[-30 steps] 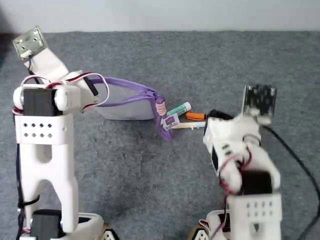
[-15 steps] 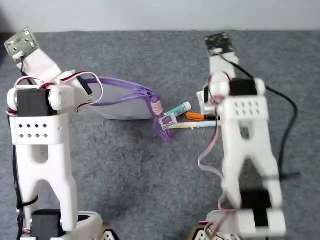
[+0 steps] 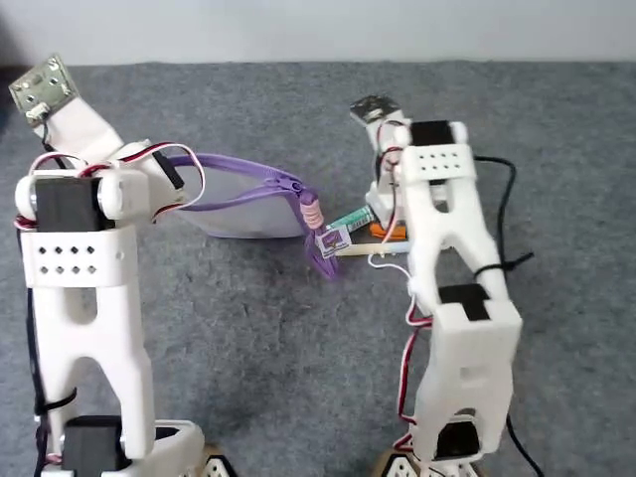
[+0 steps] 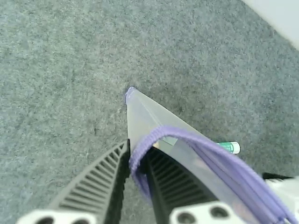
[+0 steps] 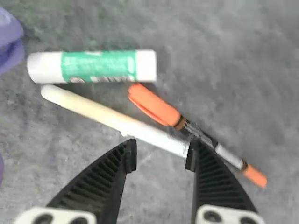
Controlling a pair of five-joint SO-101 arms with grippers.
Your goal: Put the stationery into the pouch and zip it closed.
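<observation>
- Left gripper (image 4: 134, 153) clenched on purple zipper edge (image 4: 187, 140) of pouch (image 3: 248, 211). Looks like an anchor, so pouch won't slide while being loaded.
- Pouch lies on grey mat (image 3: 248, 338), pull-tab end just beside stationery.
- Right gripper (image 5: 161, 145) released, jaws spread, hovering astride cream pen (image 5: 93, 112). Probably first pick.
- Orange marker (image 5: 156, 108) crosses pen, touching. Could get dragged along.
- Glue stick (image 5: 91, 66) just beside pen.
- All three lie outside pouch.

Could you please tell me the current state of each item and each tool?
pouch, gripped at its purple rim.
left tool, shut on the pouch.
right tool, open, over the white pen.
glue stick, lying flat outside the pouch.
orange marker, lying flat outside the pouch.
white pen, lying flat outside the pouch.
</observation>
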